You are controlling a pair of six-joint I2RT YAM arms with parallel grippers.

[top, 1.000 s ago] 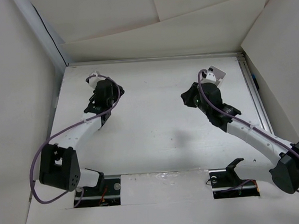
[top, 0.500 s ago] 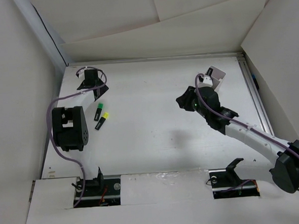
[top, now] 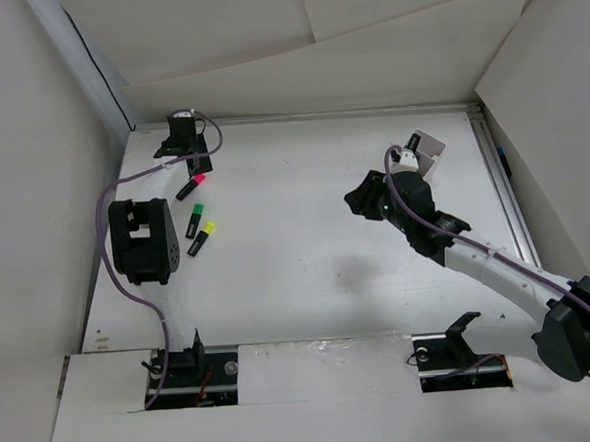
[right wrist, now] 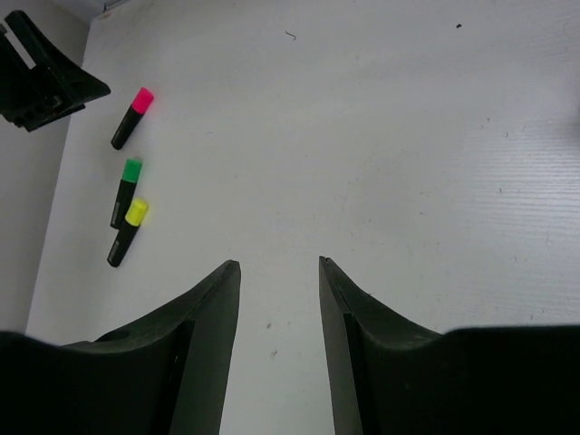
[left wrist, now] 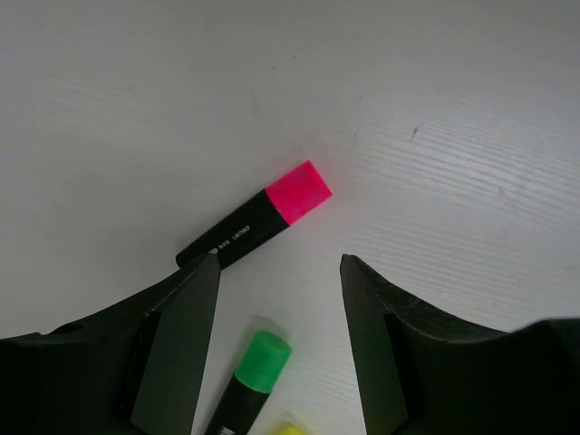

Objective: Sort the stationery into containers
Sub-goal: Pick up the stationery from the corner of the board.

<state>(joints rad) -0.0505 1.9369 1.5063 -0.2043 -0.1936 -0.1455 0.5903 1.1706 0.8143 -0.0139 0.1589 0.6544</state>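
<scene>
- The left hand (left wrist: 276,265) hovers over the pink highlighter (left wrist: 256,227). Its fingers are spread and nothing is between them.
- The green highlighter (left wrist: 255,372) lies near the pink highlighter, and the yellow highlighter (top: 203,237) lies a little farther from it.
- The right hand (right wrist: 278,265) is also spread and empty, well apart from the pink highlighter. The white tray (top: 428,149) is farther away again, beside the right arm.
- The step in hand is probably picking up the pink highlighter.
- To do it well, the left hand should turn until its fingers cross the black body, centre itself, come down close to the surface (top: 306,230), and avoid the green highlighter's cap.
</scene>
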